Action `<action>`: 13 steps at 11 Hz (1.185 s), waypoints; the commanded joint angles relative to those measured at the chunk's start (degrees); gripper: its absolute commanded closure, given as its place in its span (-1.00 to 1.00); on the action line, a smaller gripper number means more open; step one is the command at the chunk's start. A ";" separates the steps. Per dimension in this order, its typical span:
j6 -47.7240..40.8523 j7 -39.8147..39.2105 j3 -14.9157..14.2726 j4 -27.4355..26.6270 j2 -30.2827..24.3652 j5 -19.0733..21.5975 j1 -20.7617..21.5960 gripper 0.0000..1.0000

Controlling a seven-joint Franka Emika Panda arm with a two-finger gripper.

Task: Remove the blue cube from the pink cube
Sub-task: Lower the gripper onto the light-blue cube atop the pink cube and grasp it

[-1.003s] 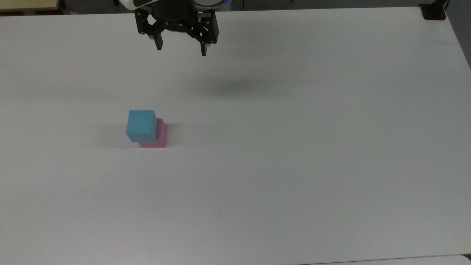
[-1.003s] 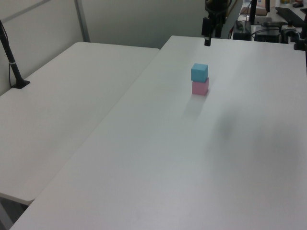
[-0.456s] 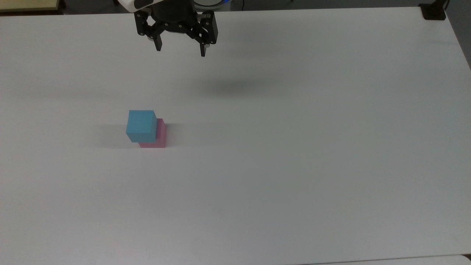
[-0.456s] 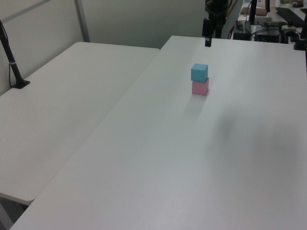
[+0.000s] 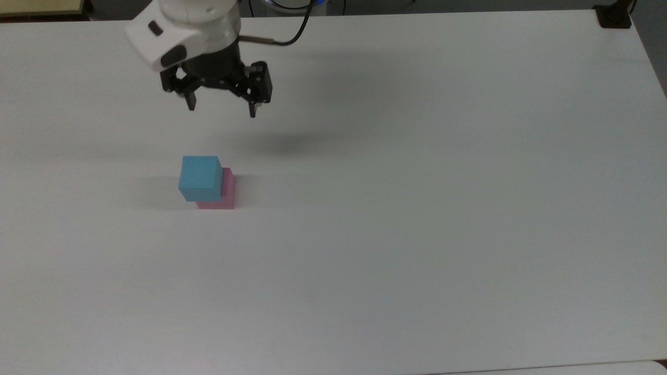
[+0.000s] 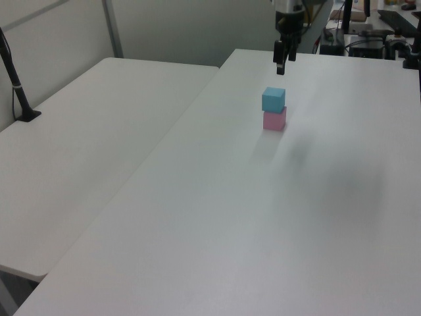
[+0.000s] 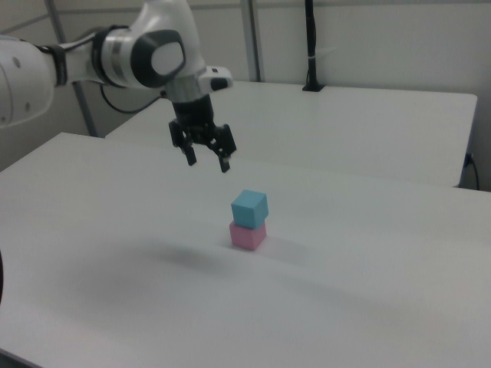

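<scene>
The blue cube (image 5: 200, 178) (image 6: 273, 99) (image 7: 249, 208) rests on top of the pink cube (image 5: 228, 190) (image 6: 274, 120) (image 7: 248, 234) on the white table (image 5: 417, 208), left of centre in the top view. My gripper (image 5: 222, 111) (image 6: 280, 69) (image 7: 208, 162) hangs open and empty in the air, above and behind the stack in the top view, a little toward the top view's right of it. In the right view the gripper sits up and to the left of the cubes, apart from them.
A second white table (image 6: 85, 151) (image 7: 368, 130) adjoins this one. A black pole on a base (image 6: 20, 99) (image 7: 311, 54) stands on it. A dark clamp (image 5: 614, 16) sits at the top view's far right corner.
The gripper has come forward from the table's far edge toward the stack and shifted to the top view's left, still open. The cubes have not moved.
</scene>
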 commanded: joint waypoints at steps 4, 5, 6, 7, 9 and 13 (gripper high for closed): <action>10.69 -4.12 -0.38 -0.43 9.94 -3.97 -2.53 -1.00; 12.19 -3.78 -0.46 -0.52 11.08 -3.97 -2.70 -1.00; 13.51 -3.77 -0.38 -0.61 11.79 -3.89 -2.97 -1.00; 14.39 -3.77 -0.38 -0.87 11.97 -3.89 -3.23 -0.73; 14.31 -3.77 -0.29 -0.96 11.97 -3.71 -3.15 0.26; 11.94 0.86 1.03 -1.14 10.47 -3.53 2.97 0.51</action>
